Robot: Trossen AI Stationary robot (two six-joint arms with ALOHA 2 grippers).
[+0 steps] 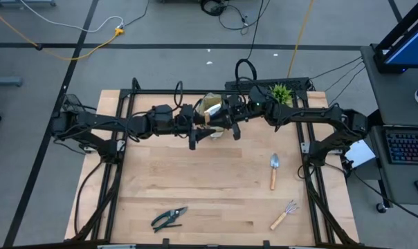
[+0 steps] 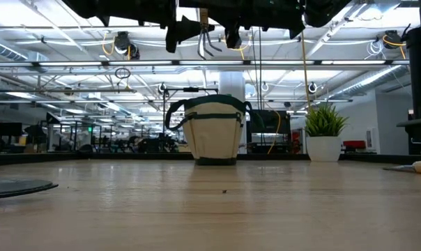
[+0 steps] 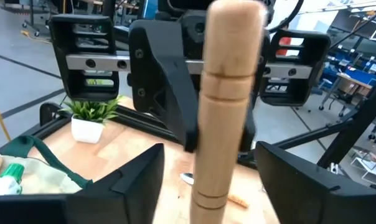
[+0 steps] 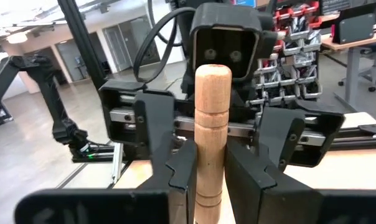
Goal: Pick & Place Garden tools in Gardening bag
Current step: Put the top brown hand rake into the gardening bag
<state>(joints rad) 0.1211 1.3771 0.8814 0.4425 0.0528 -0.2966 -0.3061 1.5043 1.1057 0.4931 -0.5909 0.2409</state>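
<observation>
From above, both dark arms meet over the far middle of the table, where the left gripper and right gripper face each other just beside the beige gardening bag. A trowel lies at right, a hand rake near right, and pruning shears near centre, all well apart from the bag. A potted plant stands at the far right.

From table height, the gardening bag sits upright far across the boards, and curved metal tines hang high above it between the two grippers.

The left wrist camera shows a wooden handle standing upright between the left arm's spread fingers, which do not press on it; the jaws stand open. A green spray bottle rests inside the bag's mouth.

The right wrist camera shows the same wooden handle, with the left arm's gripper facing it from beyond. The right arm's fingers close in beside the handle, apparently gripping it.

This looks like a hand-over of a rake-type tool above the bag. The next move probably calls for the open gripper to close on the handle and take the tool from the holding one.
</observation>
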